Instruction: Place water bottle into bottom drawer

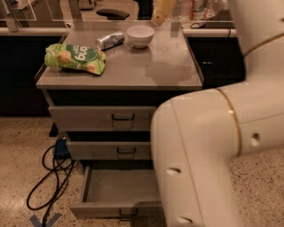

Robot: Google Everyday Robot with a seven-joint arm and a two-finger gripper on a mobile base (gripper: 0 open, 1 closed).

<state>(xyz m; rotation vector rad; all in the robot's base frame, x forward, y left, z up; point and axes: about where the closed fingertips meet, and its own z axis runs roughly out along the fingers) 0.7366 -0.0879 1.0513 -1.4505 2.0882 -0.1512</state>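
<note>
One job is done: the grey metal bottom drawer stands open. The small clear plastic water bottle is up top beside the yellow claw. Maybe it is held; I cannot tell. Putting it in is left.

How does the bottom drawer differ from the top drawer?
The bottom drawer is pulled open, tray showing; the top drawer is shut. The bottom drawer sits by the floor, the top drawer just under the counter. Both are grey with black handles. The hand hangs high above the bowl.
</note>
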